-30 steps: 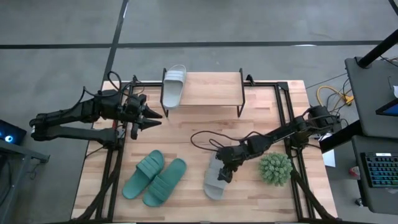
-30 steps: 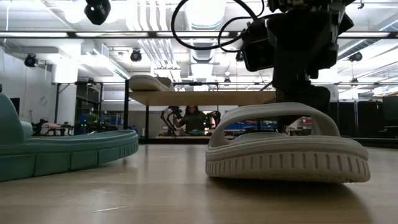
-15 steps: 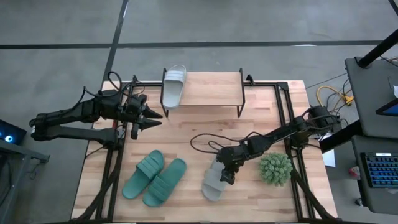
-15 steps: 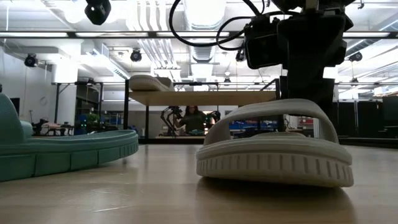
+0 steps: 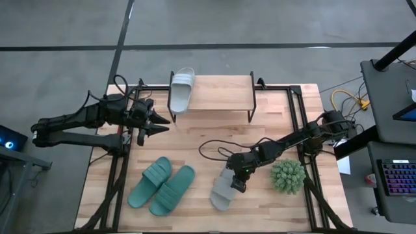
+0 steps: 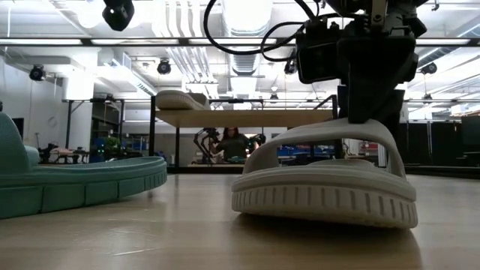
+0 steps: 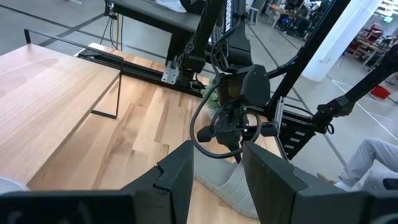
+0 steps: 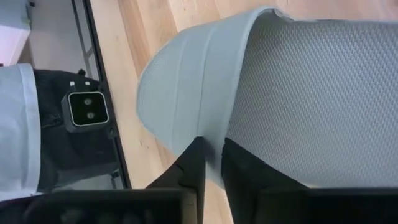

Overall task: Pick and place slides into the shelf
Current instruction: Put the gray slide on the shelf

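Jaws of the right gripper (image 5: 236, 182) had just clamped on the grey slide's (image 5: 223, 192) strap beside the plant (image 5: 287, 175); lifting toward the shelf (image 5: 221, 91) probably comes next. The left gripper (image 5: 160, 122) waited beside that shelf, jaws apart.

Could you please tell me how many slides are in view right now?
4. One pale slide lies on the shelf. Two green slides lie side by side on the table. The right gripper is shut on the strap of the other pale slide.
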### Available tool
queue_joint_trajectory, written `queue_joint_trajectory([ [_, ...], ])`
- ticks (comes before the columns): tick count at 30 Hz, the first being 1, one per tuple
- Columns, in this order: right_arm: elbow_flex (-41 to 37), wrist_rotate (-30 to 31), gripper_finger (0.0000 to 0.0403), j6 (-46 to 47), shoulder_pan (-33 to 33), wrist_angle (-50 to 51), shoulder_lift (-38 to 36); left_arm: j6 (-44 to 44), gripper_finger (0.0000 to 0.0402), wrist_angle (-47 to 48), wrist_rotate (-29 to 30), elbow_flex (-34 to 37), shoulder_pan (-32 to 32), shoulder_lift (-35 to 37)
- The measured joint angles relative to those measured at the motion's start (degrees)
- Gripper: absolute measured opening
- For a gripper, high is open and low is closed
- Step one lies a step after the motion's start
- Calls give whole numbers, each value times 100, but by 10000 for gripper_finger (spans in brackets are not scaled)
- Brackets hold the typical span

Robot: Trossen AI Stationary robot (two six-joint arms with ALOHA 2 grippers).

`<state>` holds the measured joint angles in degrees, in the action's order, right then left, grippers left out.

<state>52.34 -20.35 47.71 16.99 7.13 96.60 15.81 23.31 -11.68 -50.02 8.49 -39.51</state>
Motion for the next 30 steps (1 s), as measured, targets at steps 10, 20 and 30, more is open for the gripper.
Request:
queue_joint_trajectory([
  [10, -5, 82, 10, -96, 0, -26, 0, 24, 123, 8, -2, 83, -4, -3],
  [20, 294, 276, 9, -134, -13, -42, -24, 13, 123, -3, -2, 83, -2, 11],
  [30, 518, 548, 9, -233, -13, -46, -37, 4, 123, 0, -2, 83, 0, 18],
])
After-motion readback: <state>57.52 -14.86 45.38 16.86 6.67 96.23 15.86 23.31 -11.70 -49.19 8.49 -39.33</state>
